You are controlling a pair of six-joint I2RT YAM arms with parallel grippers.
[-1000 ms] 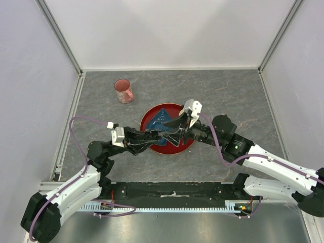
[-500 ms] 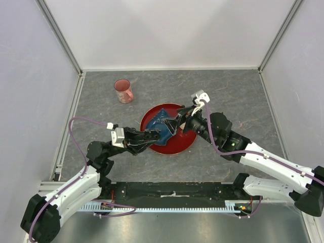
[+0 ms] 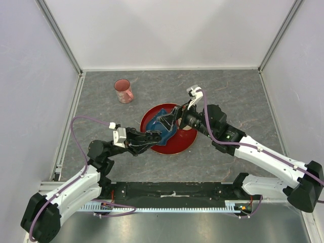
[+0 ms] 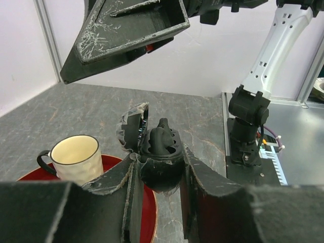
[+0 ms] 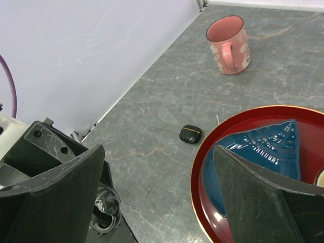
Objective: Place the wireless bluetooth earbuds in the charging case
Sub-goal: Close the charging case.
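Left wrist view: the open charging case is clamped between the narrow-set fingers of the left gripper, its lid tipped back at ten o'clock, and an earbud is seen seated in it. The right gripper is spread wide, nothing held. A closed black case is seen on the table at nine o'clock of the red plate.

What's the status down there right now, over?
Left gripper shut on open charging case. Right gripper open, above it. One earbud poking up inside case. Nothing between them.
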